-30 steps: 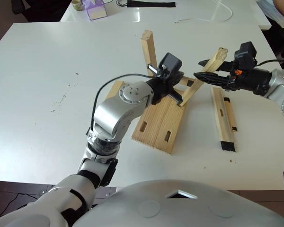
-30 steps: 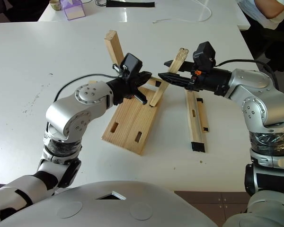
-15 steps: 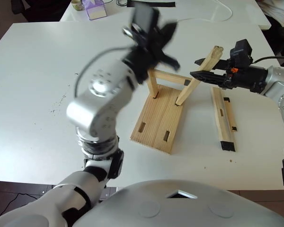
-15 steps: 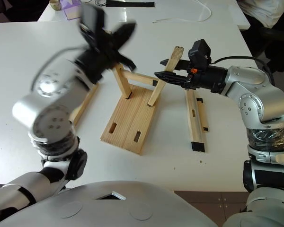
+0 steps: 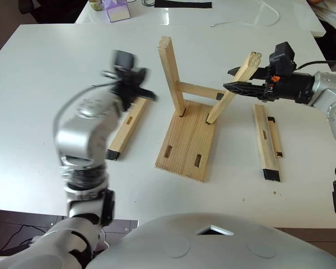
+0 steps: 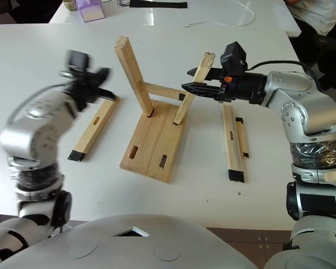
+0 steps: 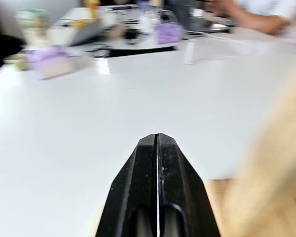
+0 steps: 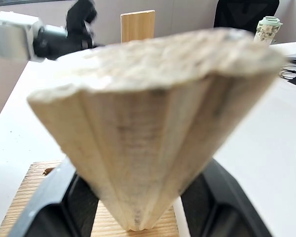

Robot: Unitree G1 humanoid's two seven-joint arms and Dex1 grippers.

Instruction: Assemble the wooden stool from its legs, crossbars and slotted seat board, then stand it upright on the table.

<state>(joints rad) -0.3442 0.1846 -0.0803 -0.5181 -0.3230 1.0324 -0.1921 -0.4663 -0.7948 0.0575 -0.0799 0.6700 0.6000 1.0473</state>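
The slotted seat board lies flat on the white table. Two legs stand in its far slots, joined by a crossbar: the left leg is upright and free, the right leg leans outward. My right gripper is shut on that right leg near its top; the leg end sits between its fingers. My left gripper hovers left of the frame, above a loose slotted leg. Its fingers are shut with nothing between them.
A second slotted leg piece lies on the table right of the seat board. At the far edge stand a purple tissue box and a jar, with a black strip and a white cable nearby.
My left arm has let go of the leg frame and swung away to the left. The frame now stands more upright in the board. My right gripper keeps its hold.
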